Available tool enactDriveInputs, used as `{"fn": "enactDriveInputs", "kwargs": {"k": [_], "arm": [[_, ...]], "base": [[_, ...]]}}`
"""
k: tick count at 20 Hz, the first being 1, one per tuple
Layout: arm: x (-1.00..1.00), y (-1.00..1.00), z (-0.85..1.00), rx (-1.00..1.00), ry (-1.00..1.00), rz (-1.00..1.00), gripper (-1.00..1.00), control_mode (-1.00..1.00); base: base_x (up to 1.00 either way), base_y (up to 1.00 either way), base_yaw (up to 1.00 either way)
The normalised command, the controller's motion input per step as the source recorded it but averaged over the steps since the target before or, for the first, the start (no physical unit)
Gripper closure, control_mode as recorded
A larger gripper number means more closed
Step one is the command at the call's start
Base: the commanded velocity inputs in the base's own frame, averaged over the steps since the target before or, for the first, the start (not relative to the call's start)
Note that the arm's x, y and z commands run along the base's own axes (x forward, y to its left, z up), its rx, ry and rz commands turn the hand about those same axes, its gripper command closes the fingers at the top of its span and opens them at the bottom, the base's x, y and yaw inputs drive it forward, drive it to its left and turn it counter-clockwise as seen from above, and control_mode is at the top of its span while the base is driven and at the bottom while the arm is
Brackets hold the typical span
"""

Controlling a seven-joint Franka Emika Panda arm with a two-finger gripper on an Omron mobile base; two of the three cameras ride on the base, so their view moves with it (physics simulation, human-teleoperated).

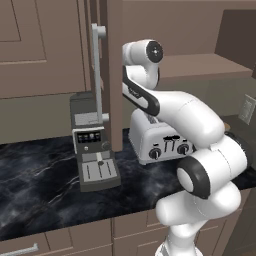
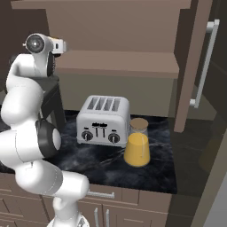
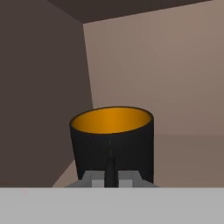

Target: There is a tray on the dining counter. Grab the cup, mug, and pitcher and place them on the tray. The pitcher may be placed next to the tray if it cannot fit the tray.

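— Where's the mug [image 3: 112, 142] now?
— Up in the open cupboard above the toaster [image 2: 103, 120], right in front of the hand. The fingers [image 3: 110, 171] are pressed almost together at the near side of it. They look clenched on something thin there, maybe the wall or the handle, but I can't tell for sure that they've got it.
— Will it be awkward to carry?
— I'd guess not. Small, stiff, probably light, though the glazed side could slip. A pinch over the rim or on the handle seems the safest hold.
— And the pitcher [image 2: 136, 149]?
— Just beside the toaster on the dark surface [image 2: 88, 162]. Glass, full of orange liquid, so heavier and breakable. I'd grip its body low and keep it upright.
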Motion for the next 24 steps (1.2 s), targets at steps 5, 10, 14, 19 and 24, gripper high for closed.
{"fn": "enactDriveInputs", "kwargs": {"k": [5,10,14,19,24], "arm": [[0.00,-0.03,0.07,0.00,0.00,0.00,1.00,-1.00],[0.00,-0.18,0.03,0.01,0.00,0.01,1.00,-1.00],[0.00,-0.25,0.00,0.00,0.00,0.01,1.00,-1.00],[-0.11,-0.43,0.00,0.00,-0.01,0.04,1.00,-1.00],[-0.45,-0.43,0.00,0.00,-0.04,0.03,1.00,-1.00]], "base": [[0.00,0.00,0.00],[0.00,0.00,0.00],[0.00,0.00,0.00],[0.00,0.00,0.00],[0.00,0.00,0.00]]}}
